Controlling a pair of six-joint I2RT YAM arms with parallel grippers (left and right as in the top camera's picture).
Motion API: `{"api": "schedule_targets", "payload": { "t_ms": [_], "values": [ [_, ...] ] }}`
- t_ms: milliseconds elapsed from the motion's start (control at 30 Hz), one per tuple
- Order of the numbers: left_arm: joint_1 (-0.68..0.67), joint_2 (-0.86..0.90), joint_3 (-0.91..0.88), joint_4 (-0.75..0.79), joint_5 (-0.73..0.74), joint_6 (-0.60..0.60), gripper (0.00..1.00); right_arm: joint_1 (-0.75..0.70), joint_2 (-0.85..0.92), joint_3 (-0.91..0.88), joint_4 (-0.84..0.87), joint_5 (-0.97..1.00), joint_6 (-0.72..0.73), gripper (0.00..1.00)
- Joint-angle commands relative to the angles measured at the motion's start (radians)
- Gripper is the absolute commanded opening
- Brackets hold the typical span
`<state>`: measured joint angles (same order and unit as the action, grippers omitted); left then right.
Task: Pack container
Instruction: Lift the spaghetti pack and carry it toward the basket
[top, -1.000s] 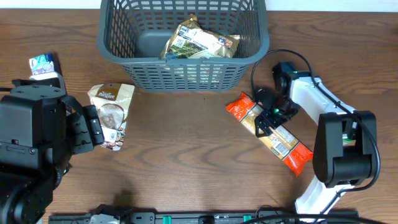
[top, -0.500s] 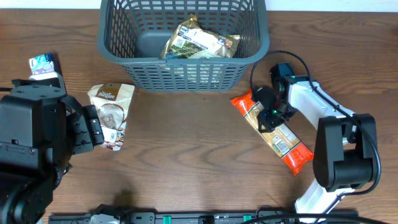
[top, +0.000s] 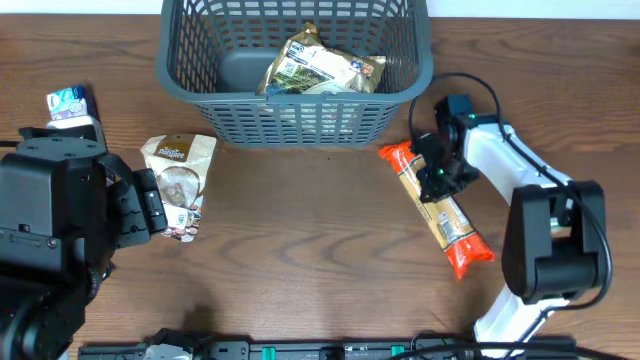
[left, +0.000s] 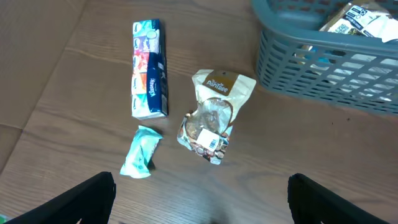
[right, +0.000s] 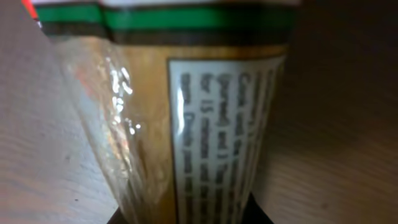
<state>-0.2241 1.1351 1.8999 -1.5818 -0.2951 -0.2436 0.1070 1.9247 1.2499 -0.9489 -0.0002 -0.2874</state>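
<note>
Up at the far edge of the wooden surface (top: 300, 250) sits the large dark grey lattice-sided plastic basket (top: 300, 120), a crinkled green-and-tan packet (top: 320, 65) lying inside it; just off its right corner the right arm's fingers (top: 432, 178) are closed on a long clear packet with orange ends (top: 457, 232) — its label fills the right wrist view. Meanwhile the left arm's fingers (left: 87, 196) stand wide apart, holding nothing; a tan snack pouch (left: 214, 118), a tissue pack (left: 149, 68) and a small teal wrapper (left: 140, 151) lie ahead of them.

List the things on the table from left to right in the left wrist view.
In order: tissue pack → beige snack pouch → grey basket. The small teal packet shares the tissue pack's span, so it is left out.
</note>
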Motion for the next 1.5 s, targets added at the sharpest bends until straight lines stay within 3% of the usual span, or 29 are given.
{"api": "schedule_targets", "payload": {
  "t_ms": [0,267,567,667,833,1100,1467],
  "values": [
    [0.005,-0.002,-0.001,0.001,-0.014,-0.013,0.88,-0.044,0.027,0.135,-0.043,0.082,0.182,0.01],
    [0.005,-0.002,-0.001,0.000,-0.014,-0.013,0.88,-0.157,0.010,0.518,-0.249,0.124,0.425,0.01],
    [0.005,-0.002,-0.001,0.000,-0.014,-0.013,0.88,-0.119,-0.047,0.955,-0.360,0.207,0.463,0.01],
    [0.005,-0.002,-0.001,0.000,-0.014,-0.013,0.89,-0.065,-0.081,1.084,-0.312,0.203,0.372,0.01],
    [0.005,-0.002,-0.001,0.000,-0.014,-0.013,0.89,0.104,-0.102,1.276,-0.243,0.195,0.021,0.01],
    [0.005,-0.002,-0.001,0.000,-0.013,-0.013,0.89,0.372,-0.080,1.301,-0.122,0.205,-0.519,0.01],
    [0.005,-0.002,-0.001,-0.003,-0.013,-0.013,0.89,0.430,0.130,1.292,-0.020,0.027,-0.552,0.01]
  ]
}}
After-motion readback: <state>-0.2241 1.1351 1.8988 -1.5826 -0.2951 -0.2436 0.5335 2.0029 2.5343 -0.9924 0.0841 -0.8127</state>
